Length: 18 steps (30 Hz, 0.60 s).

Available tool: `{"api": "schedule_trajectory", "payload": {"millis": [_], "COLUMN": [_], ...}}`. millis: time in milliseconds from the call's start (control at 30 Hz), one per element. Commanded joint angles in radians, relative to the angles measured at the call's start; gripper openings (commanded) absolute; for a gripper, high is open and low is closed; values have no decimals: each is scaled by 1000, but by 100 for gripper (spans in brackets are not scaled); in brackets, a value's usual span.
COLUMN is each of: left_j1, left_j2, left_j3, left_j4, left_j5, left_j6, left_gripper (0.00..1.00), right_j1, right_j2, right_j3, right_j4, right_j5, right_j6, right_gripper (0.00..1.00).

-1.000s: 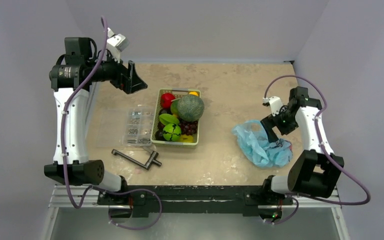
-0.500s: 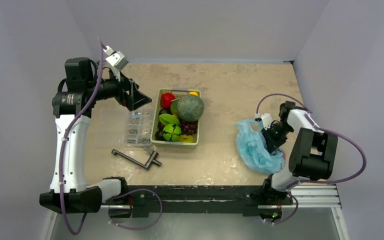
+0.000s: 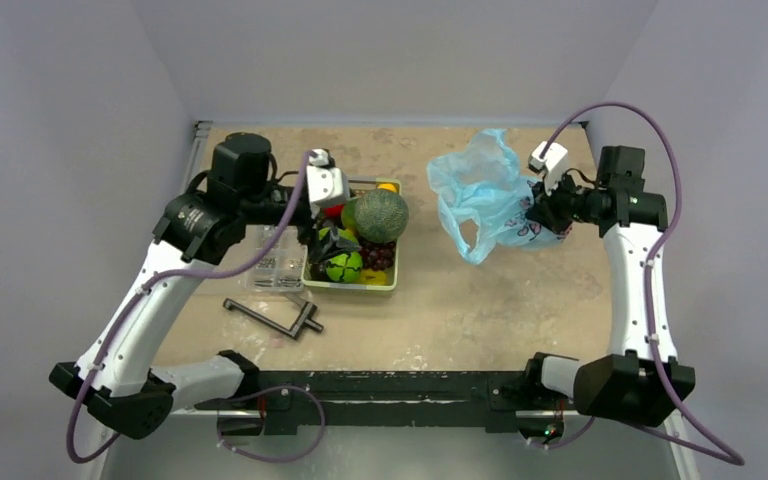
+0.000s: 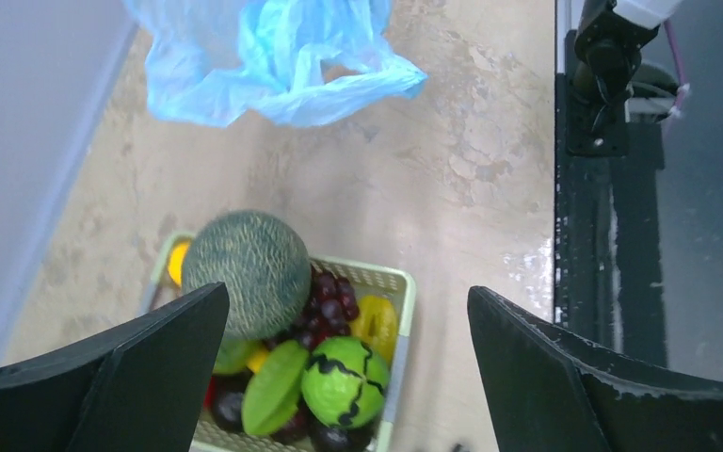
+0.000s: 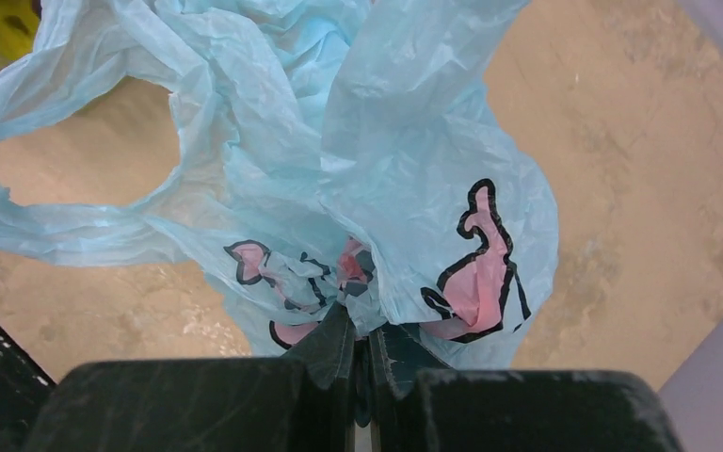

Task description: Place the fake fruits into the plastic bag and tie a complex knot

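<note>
now staging bag (image 3: 480, 195): clamped in right gripper (image 5: 362, 363), hung at 3 o'clock of basket (image 3: 392, 285); fruits (image 3: 360, 235) unpacked inside, under wide-apart left gripper (image 3: 325, 240). next calls for second grip, mouth spread open.

fake fruits (image 3: 355, 235): glossy, heaped together at table centre; netted melon (image 3: 380, 215) topmost, at 1 o'clock of the heap.
plastic bag (image 3: 488, 192): light-blue, crinkled, pink-and-dark print; untied, at 2 o'clock from the fruits; handle loop (image 5: 66, 235) open.

Light-blue bag (image 5: 358, 141) with pink-and-black figures (image 5: 480, 273); netted grey-green melon (image 4: 245, 271), dark grapes (image 4: 329, 306), black-striped green fruit (image 4: 344, 381), pale-green basket (image 4: 377, 273).
</note>
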Motion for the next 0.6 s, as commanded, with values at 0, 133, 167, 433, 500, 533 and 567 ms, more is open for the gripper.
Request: {"api": "schedule_trajectory", "payload": {"millis": [0, 133, 167, 433, 500, 533, 567], "left_j1": [-187, -361, -402, -582, -597, -603, -604], "left_j2": [1, 67, 90, 269, 335, 364, 396], "left_j3": [3, 17, 13, -65, -46, -43, -41], "left_j4": [208, 283, 289, 464, 516, 560, 606], "left_j5": [-192, -280, -299, -474, -530, -567, -598], "left_j6": [176, 336, 391, 662, 672, 669, 654], "left_gripper": [100, 100, 100, 100, 100, 100, 100], "right_j1": [46, 70, 73, 80, 80, 80, 80], "right_j2": [-54, -85, -86, -121, -134, -138, -140], "right_j3": [66, 86, 87, 67, 57, 51, 46], "right_j4": [-53, -55, -60, -114, -130, -140, -153], "right_j5": [-118, -170, -181, -227, -241, -249, -257], "right_j6": [63, 147, 159, 164, 151, 141, 125], "right_gripper": [0, 0, 0, 0, 0, 0, 0]}}
